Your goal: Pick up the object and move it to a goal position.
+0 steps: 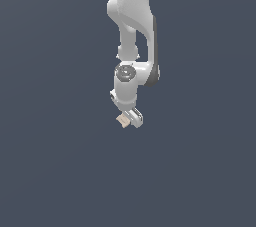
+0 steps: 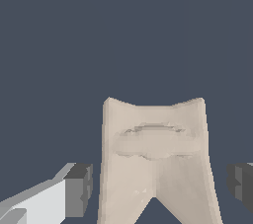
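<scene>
Beige angular block (image 2: 154, 161) with a V-shaped notch is sitting in the lower middle of the wrist view, filling the space between the two dark grey finger pads (image 2: 79, 188) of the white end effector (image 2: 160, 186). Going left to right there, the left pad is standing just beside the block's edge with a thin gap showing, the block is spanning the middle, and the right pad is standing apart at the frame's edge. So the end effector is spread wide, released, not yet pinching anything.

In the exterior view the white jointed robot arm (image 1: 132, 26) is reaching down from the top centre of the frame, and the small tan block (image 1: 122, 120) is peeking out at the left of the end effector (image 1: 131, 118), just below centre.

By my reading, the approach is finishing: the fingers are straddling the block. Closing, lifting and carrying to the goal are all remaining, and no goal marker is showing in either view.
</scene>
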`<state>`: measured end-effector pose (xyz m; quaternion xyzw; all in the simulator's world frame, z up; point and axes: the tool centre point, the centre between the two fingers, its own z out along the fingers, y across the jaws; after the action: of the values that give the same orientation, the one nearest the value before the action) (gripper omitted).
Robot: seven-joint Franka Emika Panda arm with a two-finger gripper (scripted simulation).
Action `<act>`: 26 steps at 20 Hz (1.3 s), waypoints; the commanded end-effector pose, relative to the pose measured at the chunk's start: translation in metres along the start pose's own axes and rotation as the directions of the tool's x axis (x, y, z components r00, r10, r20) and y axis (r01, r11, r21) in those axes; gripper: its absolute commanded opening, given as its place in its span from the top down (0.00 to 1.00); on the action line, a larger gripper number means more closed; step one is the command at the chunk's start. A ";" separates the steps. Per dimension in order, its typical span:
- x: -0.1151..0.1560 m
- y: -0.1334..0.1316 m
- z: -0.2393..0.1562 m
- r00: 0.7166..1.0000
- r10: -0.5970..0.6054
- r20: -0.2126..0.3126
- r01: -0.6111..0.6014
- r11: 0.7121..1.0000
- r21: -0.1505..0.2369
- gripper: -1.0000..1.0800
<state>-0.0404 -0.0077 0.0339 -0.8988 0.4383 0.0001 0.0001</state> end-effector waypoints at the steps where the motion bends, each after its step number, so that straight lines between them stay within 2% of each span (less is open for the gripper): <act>1: 0.000 0.000 0.012 1.000 0.001 0.000 -0.001 1.000 0.000 0.04; 7: 0.000 0.000 0.022 1.000 0.002 0.000 -0.002 1.000 0.000 0.04; 8: 0.000 0.000 0.022 1.000 0.002 0.000 -0.002 1.000 0.000 1.00; 20: 0.000 -0.001 0.020 1.000 0.001 0.000 -0.001 1.000 0.001 1.00; 26: 0.004 0.005 0.005 1.000 0.001 0.000 -0.001 1.000 0.001 1.00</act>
<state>-0.0415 -0.0116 0.0238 -0.8987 0.4386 0.0002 0.0004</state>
